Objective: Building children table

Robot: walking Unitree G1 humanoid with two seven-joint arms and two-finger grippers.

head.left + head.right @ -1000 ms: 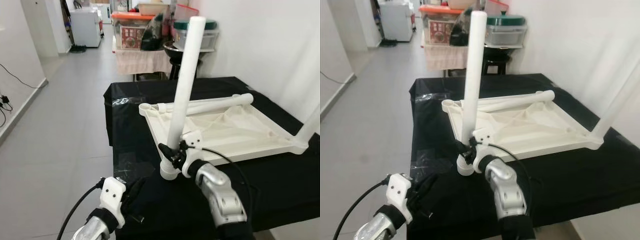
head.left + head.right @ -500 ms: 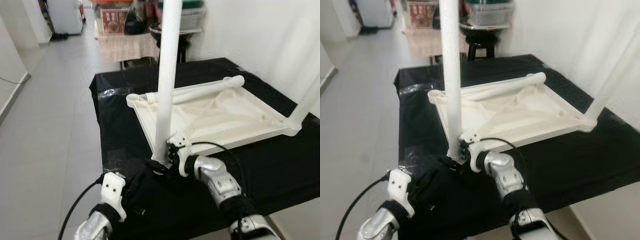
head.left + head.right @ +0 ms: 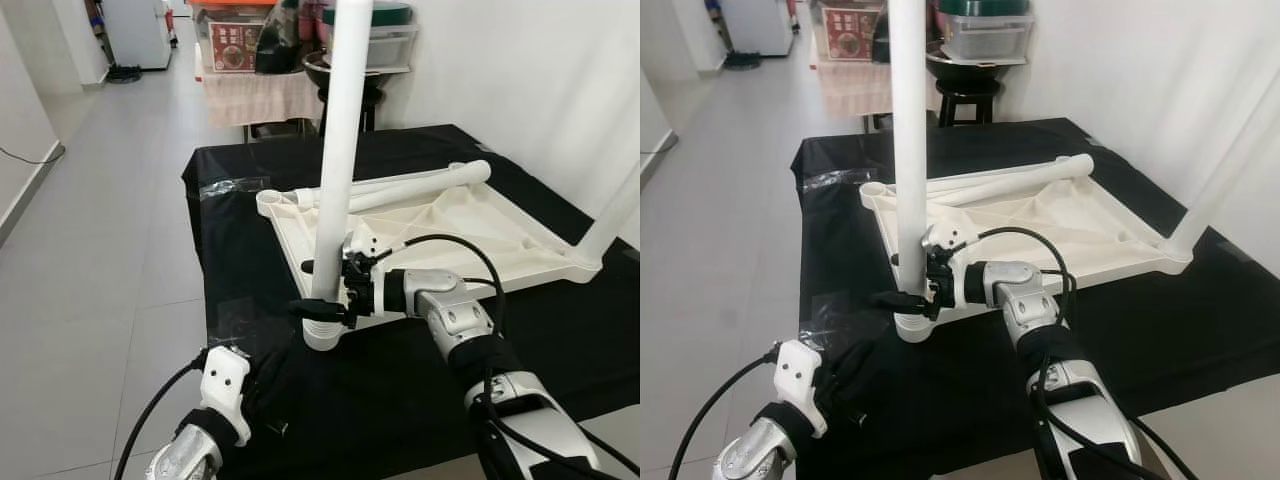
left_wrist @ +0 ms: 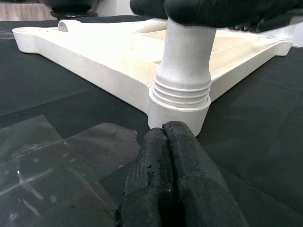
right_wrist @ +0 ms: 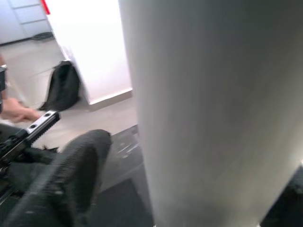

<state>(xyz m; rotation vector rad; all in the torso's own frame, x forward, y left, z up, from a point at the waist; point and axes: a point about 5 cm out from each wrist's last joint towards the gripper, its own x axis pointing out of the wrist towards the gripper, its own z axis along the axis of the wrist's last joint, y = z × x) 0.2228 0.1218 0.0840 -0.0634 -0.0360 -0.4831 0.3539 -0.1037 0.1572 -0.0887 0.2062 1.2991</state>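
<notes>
In the left eye view, a white tabletop (image 3: 470, 235) lies upside down on a bench (image 3: 560, 340) draped in black cloth, and a white leg (image 3: 338, 160) stands upright in the socket at its near corner. The right gripper (image 3: 322, 308) reaches in from the right and its fingers grasp this leg low down, just above the socket. A second leg (image 3: 400, 190) lies flat along the far edge of the tabletop, and a third leg (image 3: 615, 215) rises from the right corner. The left gripper (image 3: 262, 385) rests low on the near edge of the bench, close to the socket. A storage box (image 3: 255, 40) sits on a table further back in the room. The right eye view gives the same scene, with a black cable (image 3: 1040, 245) looping over the right wrist. In the left wrist view, the two black fingers (image 4: 175, 175) are pressed together with nothing between them, their tips just in front of the ribbed socket (image 4: 182, 92), beside a patch of clear tape (image 4: 57, 161) on the cloth. In the right wrist view, the upright leg stands very close to the camera, with one black finger (image 5: 61, 179) beside it.
</notes>
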